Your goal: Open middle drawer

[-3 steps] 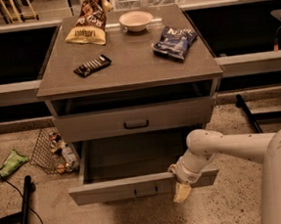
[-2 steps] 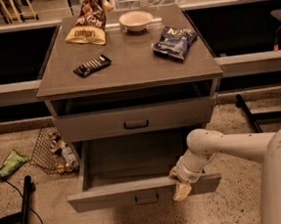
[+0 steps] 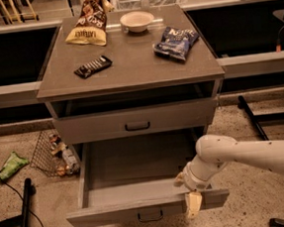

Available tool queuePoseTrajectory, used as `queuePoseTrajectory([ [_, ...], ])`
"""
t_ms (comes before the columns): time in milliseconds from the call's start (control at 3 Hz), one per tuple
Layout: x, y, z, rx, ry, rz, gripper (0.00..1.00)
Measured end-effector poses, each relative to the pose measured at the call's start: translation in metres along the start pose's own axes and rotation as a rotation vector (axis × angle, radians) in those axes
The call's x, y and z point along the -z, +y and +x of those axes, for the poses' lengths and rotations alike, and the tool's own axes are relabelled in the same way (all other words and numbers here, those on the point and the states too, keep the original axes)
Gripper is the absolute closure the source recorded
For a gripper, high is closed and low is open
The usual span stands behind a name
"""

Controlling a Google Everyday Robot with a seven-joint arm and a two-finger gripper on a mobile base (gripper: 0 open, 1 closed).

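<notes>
The middle drawer (image 3: 140, 207) is the grey flat-fronted drawer pulled well out of the cabinet, and its inside shows empty. Its small dark bar handle (image 3: 150, 216) is at the centre of the front. My gripper (image 3: 187, 193) is at the right part of the drawer's front panel, away from the handle. It straddles the panel's top edge, one pale finger (image 3: 193, 205) hanging down the outside and the other inside, wide open. The white arm (image 3: 245, 158) comes in from the right. The drawer above (image 3: 136, 121) is closed.
On the cabinet top (image 3: 128, 72) lie a yellow chip bag (image 3: 87, 25), a white bowl (image 3: 137, 21), a blue chip bag (image 3: 175, 42) and a dark snack bar (image 3: 93, 66). A wire basket of litter (image 3: 53, 153) stands at the left on the floor, near a green wrapper (image 3: 10, 166) and a black pole (image 3: 24, 215).
The middle drawer has slid further out toward the camera, and my gripper has moved with it on the front panel.
</notes>
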State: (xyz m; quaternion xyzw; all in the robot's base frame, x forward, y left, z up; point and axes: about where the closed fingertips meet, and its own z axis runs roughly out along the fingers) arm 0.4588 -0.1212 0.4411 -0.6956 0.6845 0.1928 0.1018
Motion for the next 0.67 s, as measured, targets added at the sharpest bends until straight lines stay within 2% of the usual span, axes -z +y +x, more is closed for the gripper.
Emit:
queuePoseTrajectory([
  [667,0.032,0.023,-0.011,0.039,0.009,0.074,0.0],
])
